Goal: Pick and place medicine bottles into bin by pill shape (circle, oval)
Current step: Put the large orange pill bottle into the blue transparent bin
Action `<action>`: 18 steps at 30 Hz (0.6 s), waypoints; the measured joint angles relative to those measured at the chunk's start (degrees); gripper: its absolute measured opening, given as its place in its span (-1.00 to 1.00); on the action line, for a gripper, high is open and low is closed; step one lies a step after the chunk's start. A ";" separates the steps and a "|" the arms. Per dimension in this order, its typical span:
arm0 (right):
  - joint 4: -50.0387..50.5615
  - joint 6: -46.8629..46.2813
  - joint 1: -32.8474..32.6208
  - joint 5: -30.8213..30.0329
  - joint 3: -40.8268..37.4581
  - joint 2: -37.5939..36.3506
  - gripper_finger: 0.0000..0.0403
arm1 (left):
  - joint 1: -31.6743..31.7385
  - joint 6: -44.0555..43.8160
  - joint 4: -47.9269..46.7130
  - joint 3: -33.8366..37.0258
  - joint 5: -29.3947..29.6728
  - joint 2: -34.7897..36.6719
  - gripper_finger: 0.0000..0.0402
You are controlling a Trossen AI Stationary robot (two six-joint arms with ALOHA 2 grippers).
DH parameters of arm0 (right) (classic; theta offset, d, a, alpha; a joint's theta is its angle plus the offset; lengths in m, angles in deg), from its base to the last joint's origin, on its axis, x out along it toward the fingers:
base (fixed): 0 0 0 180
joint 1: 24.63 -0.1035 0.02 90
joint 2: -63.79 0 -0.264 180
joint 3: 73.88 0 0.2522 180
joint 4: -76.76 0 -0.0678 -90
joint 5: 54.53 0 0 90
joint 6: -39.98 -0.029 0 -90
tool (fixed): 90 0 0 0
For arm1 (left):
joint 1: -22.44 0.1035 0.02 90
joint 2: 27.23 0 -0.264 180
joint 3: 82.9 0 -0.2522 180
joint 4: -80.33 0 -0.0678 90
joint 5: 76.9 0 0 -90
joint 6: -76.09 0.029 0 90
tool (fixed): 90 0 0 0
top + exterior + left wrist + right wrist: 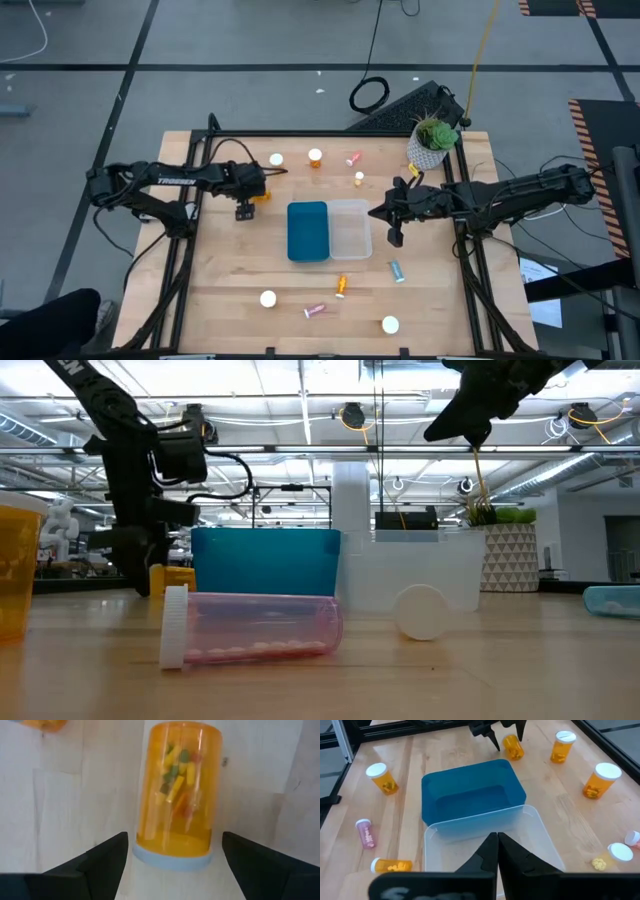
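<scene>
Left pincer [246, 207] stood wide apart, straddling a lying amber bottle [177, 795] without touching; right pincer [497, 851] hung pressed together above the clear bin [540, 840].

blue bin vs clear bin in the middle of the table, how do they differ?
The blue bin is opaque teal-blue; the clear bin is see-through and colourless. In the high view the blue bin sits on the left arm's side, the clear bin on the right arm's side. The right hand hangs shut over the clear bin, not the blue one. Both are rectangular, similar in size, side by side, and hold no bottles.
</scene>
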 joint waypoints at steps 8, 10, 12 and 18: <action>-0.04 0.04 0.00 -0.04 0.00 0.00 -1.00 | -0.42 0.21 0.92 0.39 0.66 0.04 0.62; -0.02 0.04 0.00 -0.04 0.00 0.00 -1.00 | -0.42 0.44 0.84 0.39 0.66 0.04 0.58; -0.03 0.04 0.02 -0.06 0.00 0.00 -1.00 | -0.44 0.43 0.73 0.39 0.62 0.04 0.50; -0.02 0.04 0.02 -0.04 0.00 0.00 -1.00 | -0.44 -0.89 0.69 0.44 0.28 -0.03 0.18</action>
